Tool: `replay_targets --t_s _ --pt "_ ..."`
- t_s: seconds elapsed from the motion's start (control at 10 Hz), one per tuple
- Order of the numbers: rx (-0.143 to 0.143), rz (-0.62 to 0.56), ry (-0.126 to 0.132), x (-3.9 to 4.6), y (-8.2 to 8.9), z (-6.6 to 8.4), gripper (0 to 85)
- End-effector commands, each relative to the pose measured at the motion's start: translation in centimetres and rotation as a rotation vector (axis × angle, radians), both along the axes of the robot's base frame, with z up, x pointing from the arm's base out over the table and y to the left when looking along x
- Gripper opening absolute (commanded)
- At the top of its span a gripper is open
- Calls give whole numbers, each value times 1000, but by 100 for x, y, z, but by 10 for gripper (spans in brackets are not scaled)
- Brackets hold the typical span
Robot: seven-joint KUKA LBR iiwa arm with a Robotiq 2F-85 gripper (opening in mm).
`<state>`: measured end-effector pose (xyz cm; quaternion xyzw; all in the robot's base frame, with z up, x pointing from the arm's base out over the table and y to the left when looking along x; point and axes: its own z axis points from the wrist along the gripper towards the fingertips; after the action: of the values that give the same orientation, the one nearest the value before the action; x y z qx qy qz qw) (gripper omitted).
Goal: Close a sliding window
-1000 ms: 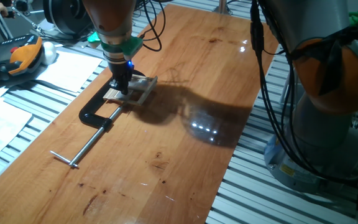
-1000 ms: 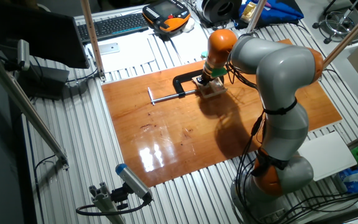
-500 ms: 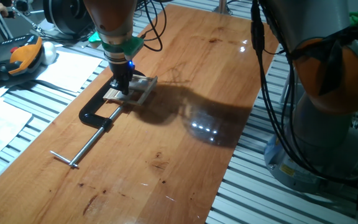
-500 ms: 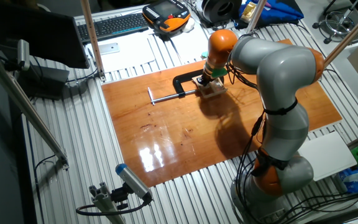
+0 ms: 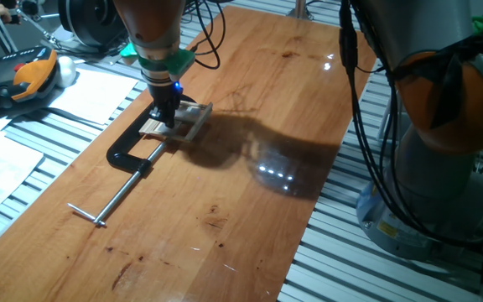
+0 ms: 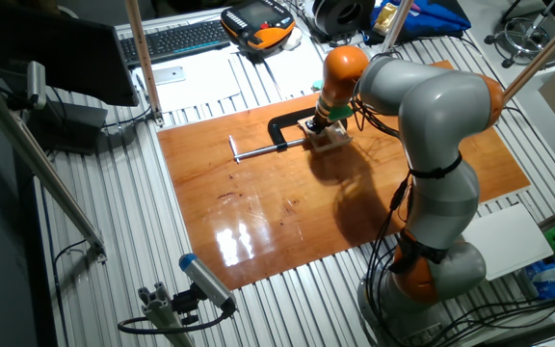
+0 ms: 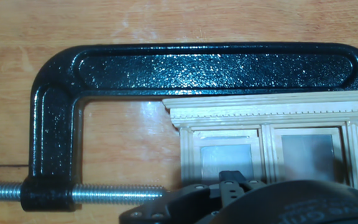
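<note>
in one fixed view the gripper stands straight down on the sliding window, which lies flat on the wooden table near its far left edge. the black c-clamp is around the window's near side and its steel screw bar runs out toward the front. compared with the pictures from a second and half a second ago, nothing has changed here: arm, window and clamp are at the same places. the fingertips are dark and small against the wood, so the state of the jaws cannot be told from this side.

in the other fixed view the arm bends over the table and the gripper is down on the window, with the clamp just beside it. this view also matches the two earlier pictures, no shift is visible. the jaws are too small here to judge.

in the hand view the window fills the lower right, its moulded top rail touching the inner side of the clamp's frame, and the threaded screw comes in from the left. two panes are seen side by side. the dark body of the hand covers the bottom of the picture and hides the fingertips, so it cannot be told if the jaws are spread or pressed together.

because nothing moved in the last second, the judgement is that the gripper rests on the sash without sliding it at present. whether the window is already closed cannot be decided from these views.
</note>
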<state>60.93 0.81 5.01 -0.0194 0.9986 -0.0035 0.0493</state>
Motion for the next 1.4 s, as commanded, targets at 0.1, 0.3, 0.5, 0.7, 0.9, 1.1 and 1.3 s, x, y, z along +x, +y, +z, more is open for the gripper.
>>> replay_targets --t_s 0.1,0.3,0.5,0.7,0.9,1.1,1.3 --pt "-1 0 0 -5 0 -1 0" --pt "1 -3 0 -10 -1 1 0" --pt "-2 -3 -6 12 4 8 0" --pt "-2 0 -12 13 3 -5 0" --pt "-3 2 -7 3 -1 -12 0" --pt "8 2 -4 -27 -6 -20 0" --pt "9 -1 -1 -46 4 -7 0"
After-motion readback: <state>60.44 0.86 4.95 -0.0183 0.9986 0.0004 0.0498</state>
